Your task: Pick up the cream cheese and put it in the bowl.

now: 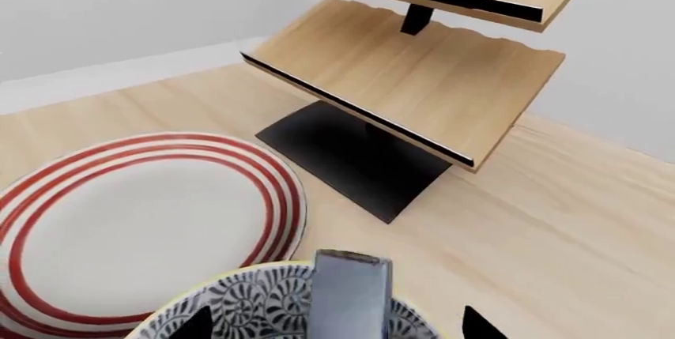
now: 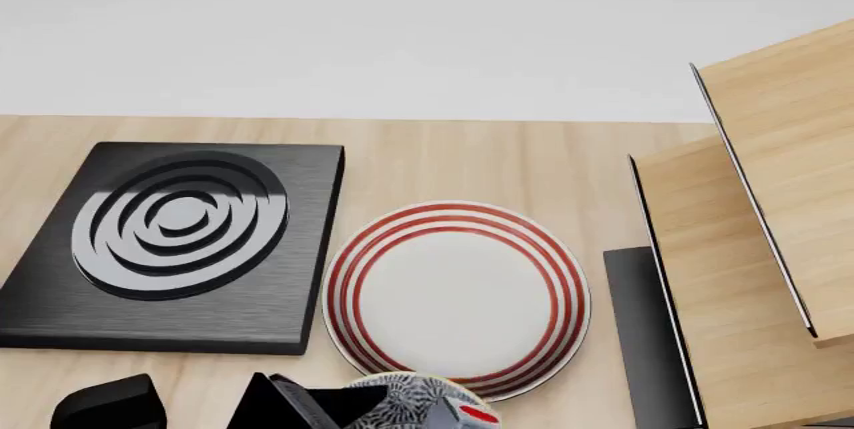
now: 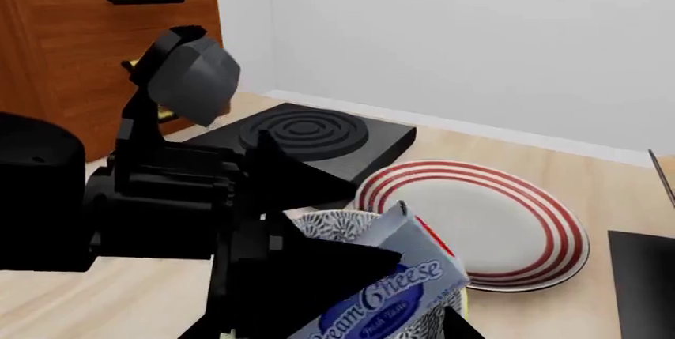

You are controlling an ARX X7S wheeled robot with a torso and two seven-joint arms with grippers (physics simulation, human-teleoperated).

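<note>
The cream cheese (image 1: 350, 295) is a silver-grey box with a blue oval label (image 3: 393, 295). It stands tilted inside the patterned bowl (image 1: 248, 303), its red-oval end (image 2: 475, 414) pointing up. My left gripper (image 1: 337, 325) is open over the bowl. Its black fingertips (image 1: 195, 325) straddle the box with a clear gap on each side. In the right wrist view the left arm (image 3: 158, 197) hangs over the bowl (image 3: 327, 224). My right gripper (image 3: 330, 329) is close beside the bowl and holds nothing. Both of its fingertips (image 3: 456, 327) show, and its jaws look wide apart.
A flat white plate with red rings (image 2: 457, 289) lies just beyond the bowl. A black stove burner block (image 2: 174, 244) sits at the left. A two-tier wooden shelf on a black base (image 1: 422, 78) stands at the right. A brown drawer cabinet (image 3: 95, 47) stands on the table.
</note>
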